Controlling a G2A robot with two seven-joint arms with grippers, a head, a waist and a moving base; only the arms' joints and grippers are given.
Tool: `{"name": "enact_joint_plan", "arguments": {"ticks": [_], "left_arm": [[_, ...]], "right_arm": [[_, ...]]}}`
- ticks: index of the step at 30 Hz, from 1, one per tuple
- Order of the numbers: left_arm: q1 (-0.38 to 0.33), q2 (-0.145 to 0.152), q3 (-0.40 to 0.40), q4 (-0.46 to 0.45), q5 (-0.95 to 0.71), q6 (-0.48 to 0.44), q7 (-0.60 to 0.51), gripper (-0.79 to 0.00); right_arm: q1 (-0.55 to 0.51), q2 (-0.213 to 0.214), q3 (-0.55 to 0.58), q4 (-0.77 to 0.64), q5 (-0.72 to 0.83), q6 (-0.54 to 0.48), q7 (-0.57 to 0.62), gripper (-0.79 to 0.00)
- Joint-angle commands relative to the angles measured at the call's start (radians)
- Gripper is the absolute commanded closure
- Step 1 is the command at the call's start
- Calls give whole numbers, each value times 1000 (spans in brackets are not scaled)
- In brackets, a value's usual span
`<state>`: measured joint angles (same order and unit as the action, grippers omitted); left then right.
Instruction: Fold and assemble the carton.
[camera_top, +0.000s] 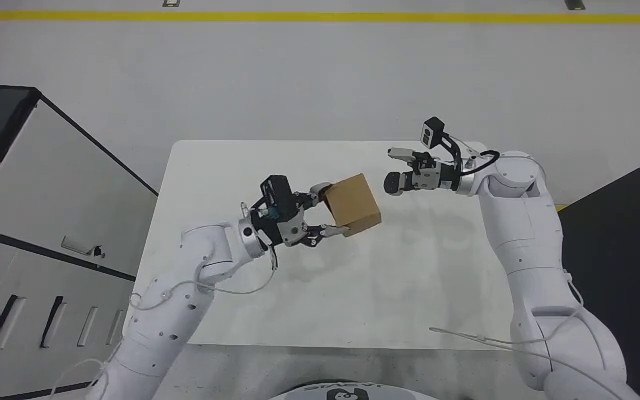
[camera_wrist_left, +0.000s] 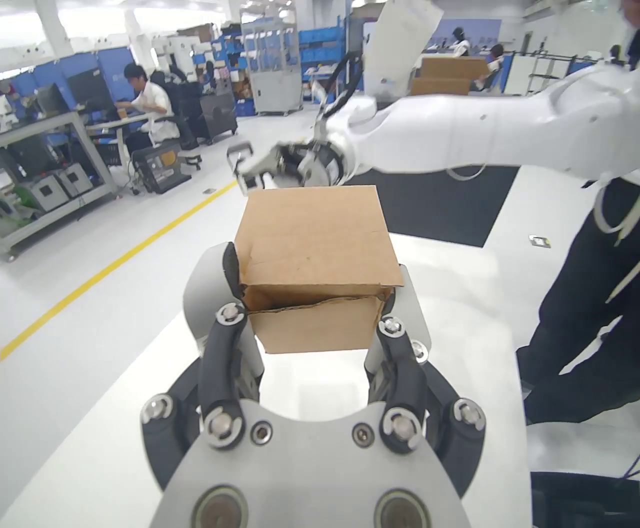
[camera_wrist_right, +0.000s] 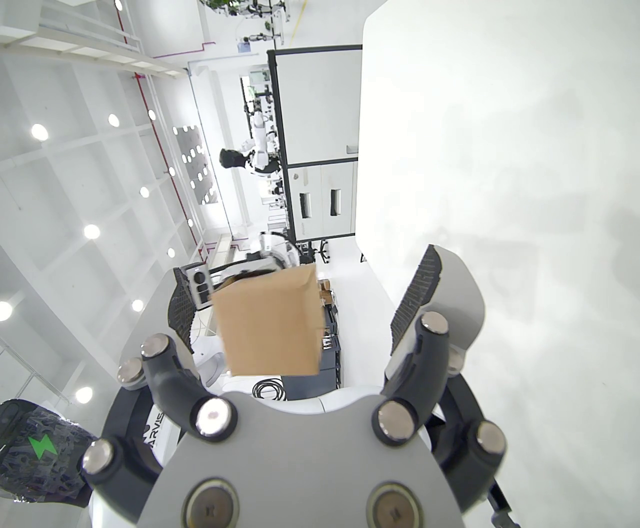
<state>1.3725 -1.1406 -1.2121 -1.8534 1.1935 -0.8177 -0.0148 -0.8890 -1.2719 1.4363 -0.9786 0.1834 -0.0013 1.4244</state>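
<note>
A brown cardboard carton (camera_top: 356, 203) is held above the white table (camera_top: 430, 290), near its middle. My left gripper (camera_top: 322, 212) is shut on the carton, one finger on each side. In the left wrist view the carton (camera_wrist_left: 315, 270) sits between the fingers (camera_wrist_left: 231, 280), with a flap edge slightly parted along its near face. My right gripper (camera_top: 398, 168) hangs open a short way to the right of the carton, apart from it. In the right wrist view the carton (camera_wrist_right: 270, 320) appears farther off between the spread fingers (camera_wrist_right: 417, 295).
The table's left edge borders a dark-framed cabinet (camera_top: 60, 180). A yellow floor line (camera_top: 320, 17) runs behind the table. Bare tabletop lies in front of and to the right of the carton.
</note>
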Motion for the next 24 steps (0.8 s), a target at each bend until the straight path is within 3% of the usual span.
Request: {"name": "enact_joint_plan", "arguments": {"ticks": [1,6,17,24], "left_arm": [[6,8,-33,-87,-46,-22,-74,0],[-4,21,-84,-234,-98,-22,-232,0],[-6,22,-88,-241,-85,-13,-233,0],[-78,42,-224,-383,7,-84,-277,0]], "right_arm": [[0,0,0,0,0,0,0,-785],[0,0,0,0,0,0,0,-785],[0,0,0,0,0,0,0,-785],[0,0,0,0,0,0,0,-785]]}}
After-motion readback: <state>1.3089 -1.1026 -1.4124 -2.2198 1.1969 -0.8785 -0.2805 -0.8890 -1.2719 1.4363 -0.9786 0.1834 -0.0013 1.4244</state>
